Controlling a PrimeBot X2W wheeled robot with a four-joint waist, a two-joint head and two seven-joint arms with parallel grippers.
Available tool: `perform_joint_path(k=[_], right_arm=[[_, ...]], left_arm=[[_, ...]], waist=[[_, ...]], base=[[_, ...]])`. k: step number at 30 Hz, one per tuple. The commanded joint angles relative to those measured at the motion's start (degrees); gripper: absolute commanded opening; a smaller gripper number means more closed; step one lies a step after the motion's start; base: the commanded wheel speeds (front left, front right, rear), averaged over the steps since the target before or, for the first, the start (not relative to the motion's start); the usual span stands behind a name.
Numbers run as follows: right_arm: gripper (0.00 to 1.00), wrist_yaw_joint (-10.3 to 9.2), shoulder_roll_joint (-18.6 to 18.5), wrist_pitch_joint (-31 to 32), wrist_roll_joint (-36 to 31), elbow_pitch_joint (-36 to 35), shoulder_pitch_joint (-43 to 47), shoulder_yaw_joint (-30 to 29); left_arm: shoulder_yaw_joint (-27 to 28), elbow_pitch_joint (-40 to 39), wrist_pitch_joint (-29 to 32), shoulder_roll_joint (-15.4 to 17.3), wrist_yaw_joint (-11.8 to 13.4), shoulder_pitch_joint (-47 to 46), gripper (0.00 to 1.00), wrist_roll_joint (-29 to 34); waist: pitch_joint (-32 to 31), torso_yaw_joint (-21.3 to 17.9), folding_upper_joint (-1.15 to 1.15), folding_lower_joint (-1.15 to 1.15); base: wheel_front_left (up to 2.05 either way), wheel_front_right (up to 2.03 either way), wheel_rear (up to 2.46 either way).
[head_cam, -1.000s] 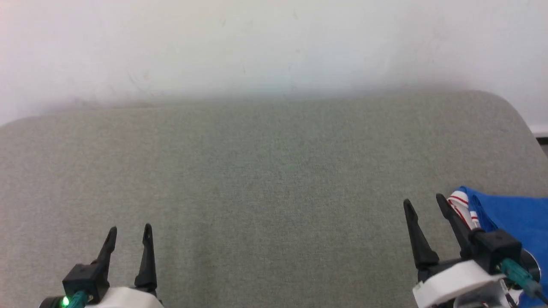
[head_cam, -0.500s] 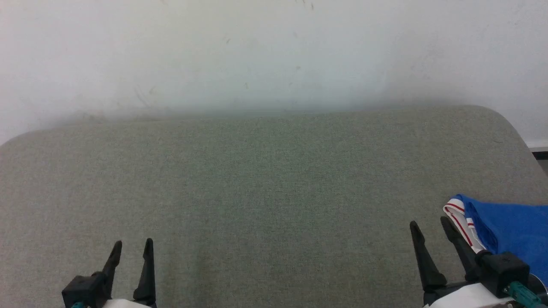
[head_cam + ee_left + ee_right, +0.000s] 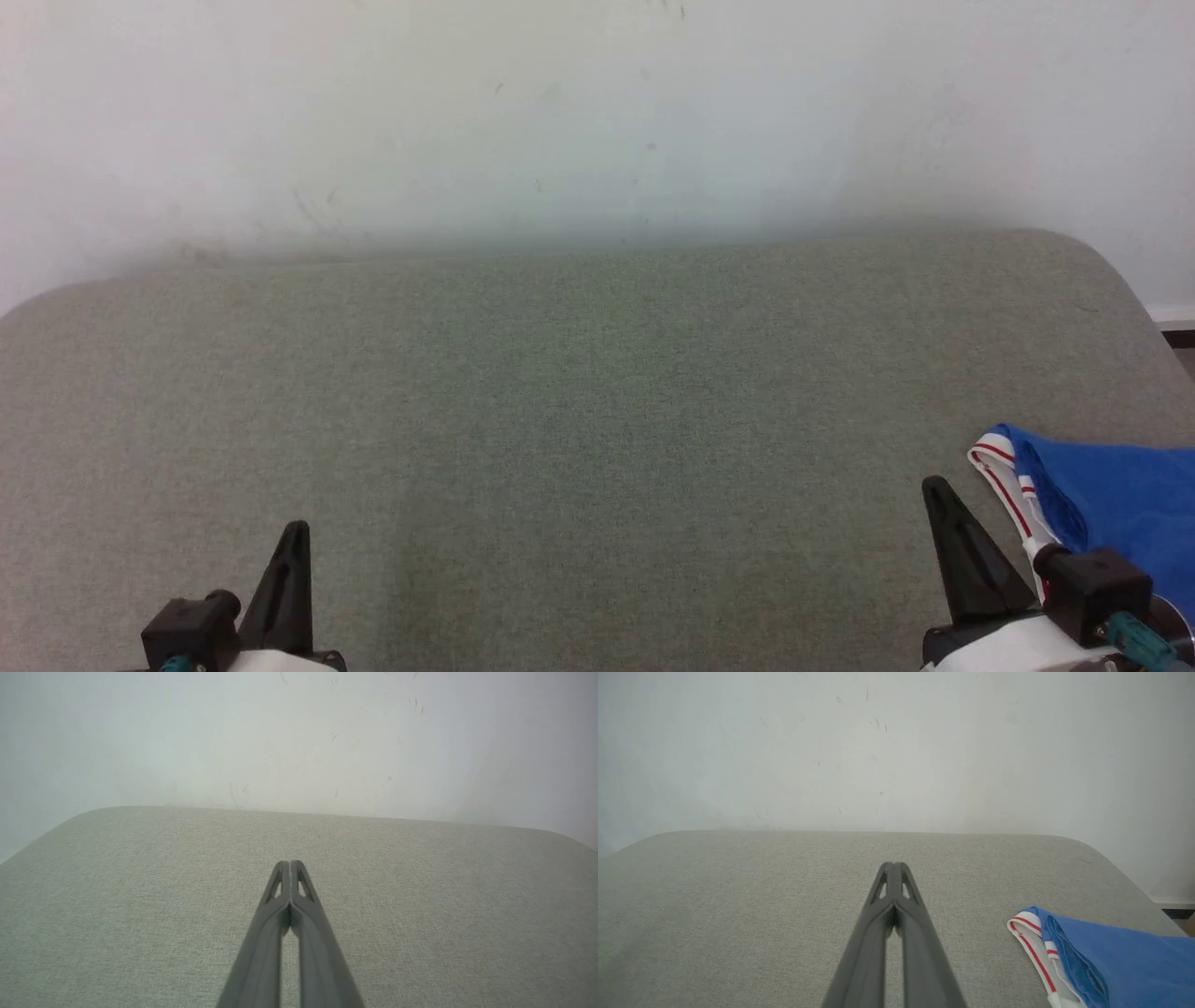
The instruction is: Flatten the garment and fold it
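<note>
Both claws are empty and pressed together. The left claw [image 3: 295,537] shows its two dark fingers joined into one point, and in its own wrist view the tips [image 3: 290,865] touch with nothing between them. The right claw [image 3: 937,487] stands the same way, tips together [image 3: 892,865] and holding no cloth.

The garment [image 3: 1120,504] lies on the grey-green counter [image 3: 597,392], just to the right of the right claw and a little ahead of its wrist. It is well apart from the left claw. It is only partly in view: a bunched blue part and a red-and-white striped trim [image 3: 1029,942] on the side nearest the right claw. The rest runs out of the picture, so I cannot tell how it is laid. Ahead of both claws is bare counter, then a pale wall [image 3: 597,112].

The garment looks like thin jersey cloth, so I judge it light, soft and without any stiffness. It will hang and fold on itself when lifted, and it may drag on the textured counter. The striped trim is a thicker edge and seems the best place to pinch. For that the right claw must first open and turn to its right.
</note>
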Motion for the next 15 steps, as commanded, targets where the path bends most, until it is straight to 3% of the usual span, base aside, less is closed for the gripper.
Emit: perform_joint_path(k=[1, 15], right_arm=[[0.0, 0.0, 0.0, 0.3, -0.4, 0.3, -0.7, -0.1], [0.0, -0.01, 0.0, 0.7, -1.2, 1.0, -1.9, -0.3]], left_arm=[[0.5, -0.1, 0.4, -0.6, -0.6, -0.5, 0.0, 1.0], [2.1, -0.4, 2.1, -2.8, -1.9, -1.4, 0.0, 4.2]], waist=[[0.0, 0.0, 0.0, 0.0], [0.3, 0.2, 0.0, 0.0]], base=[[0.0, 0.0, 0.0], [0.0, 0.0, 0.0]])
